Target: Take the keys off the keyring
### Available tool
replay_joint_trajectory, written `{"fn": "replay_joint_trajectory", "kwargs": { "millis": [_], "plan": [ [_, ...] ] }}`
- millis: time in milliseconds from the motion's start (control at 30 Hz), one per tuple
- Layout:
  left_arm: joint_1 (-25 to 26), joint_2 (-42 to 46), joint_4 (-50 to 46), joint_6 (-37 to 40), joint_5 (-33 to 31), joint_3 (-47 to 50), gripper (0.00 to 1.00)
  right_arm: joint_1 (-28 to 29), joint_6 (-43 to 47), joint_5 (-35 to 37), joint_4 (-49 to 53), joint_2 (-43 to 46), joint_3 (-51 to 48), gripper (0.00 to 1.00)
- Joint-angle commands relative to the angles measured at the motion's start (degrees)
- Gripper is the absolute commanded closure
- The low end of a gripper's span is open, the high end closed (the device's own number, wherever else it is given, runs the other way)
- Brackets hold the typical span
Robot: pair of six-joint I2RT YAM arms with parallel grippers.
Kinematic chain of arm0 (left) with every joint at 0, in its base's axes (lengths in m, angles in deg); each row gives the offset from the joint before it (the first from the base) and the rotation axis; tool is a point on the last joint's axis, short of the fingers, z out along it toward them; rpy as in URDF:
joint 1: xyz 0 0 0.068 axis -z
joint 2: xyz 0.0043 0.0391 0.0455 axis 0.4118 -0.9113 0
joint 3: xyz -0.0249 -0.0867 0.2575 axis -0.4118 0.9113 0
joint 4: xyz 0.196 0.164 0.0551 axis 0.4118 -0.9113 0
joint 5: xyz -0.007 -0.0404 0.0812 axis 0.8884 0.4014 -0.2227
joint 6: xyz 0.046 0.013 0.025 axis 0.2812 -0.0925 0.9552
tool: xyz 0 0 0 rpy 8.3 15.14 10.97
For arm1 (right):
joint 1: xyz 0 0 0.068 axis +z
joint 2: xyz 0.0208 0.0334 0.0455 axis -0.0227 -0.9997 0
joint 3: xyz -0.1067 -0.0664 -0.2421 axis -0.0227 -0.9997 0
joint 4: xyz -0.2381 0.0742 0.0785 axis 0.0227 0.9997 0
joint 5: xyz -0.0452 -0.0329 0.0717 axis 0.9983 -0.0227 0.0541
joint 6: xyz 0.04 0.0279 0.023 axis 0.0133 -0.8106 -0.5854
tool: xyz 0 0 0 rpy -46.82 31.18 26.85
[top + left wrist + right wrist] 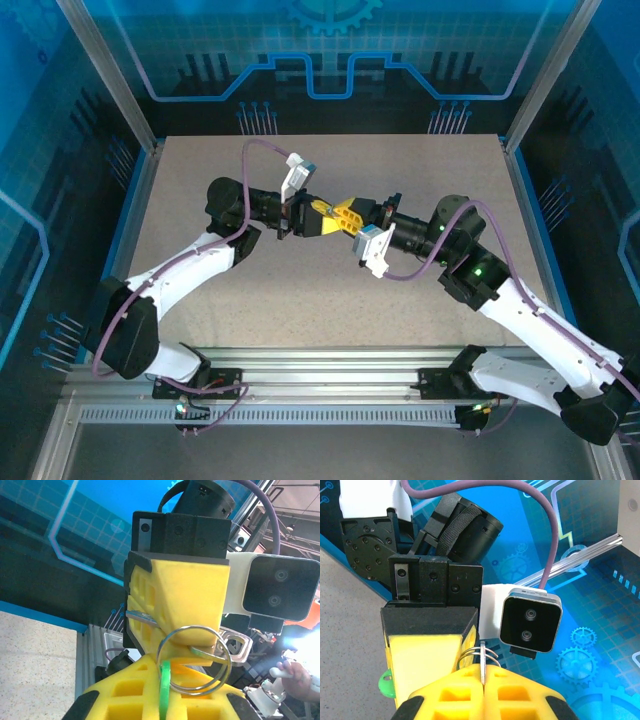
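Nearest your left wrist camera, the left end effector (168, 674) is closed on the small flat bright-green plastic keyring tag (165, 690), gripped edge-on between its yellow fingers. Just beyond its tips hangs the thin silver wire split ring (196, 661), which carries the tag. Facing it tip to tip, the right end effector (482, 676) is clamped on the small grey metal key (142, 617). The key's long axis lies crosswise to those fingers: the shank sticks out one side and the looped head out the other, where the ring appears to pass through it. The ring therefore bridges both end effectors, and neither arm is nearer. All of it is held above the speckled beige counter (420, 170). You'll likely need to work the key along the coil, and the crowded fingertips leave little room.
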Motion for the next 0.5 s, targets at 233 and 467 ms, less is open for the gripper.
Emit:
{"fn": "replay_joint_trajectory", "kwargs": {
  "millis": [233, 467],
  "plan": [
    [-1.3, 8.6, -4.7, 8.1, -2.1, -1.3, 1.0, 0.1, 4.4, 5.1, 11.0, -3.0, -2.9, 1.0],
    [-2.2, 5.5, 4.5, -1.1, -0.9, -2.2, 1.0, 1.5, 9.3, 9.7, 12.0, -3.2, -4.3, 1.0]
  ]
}}
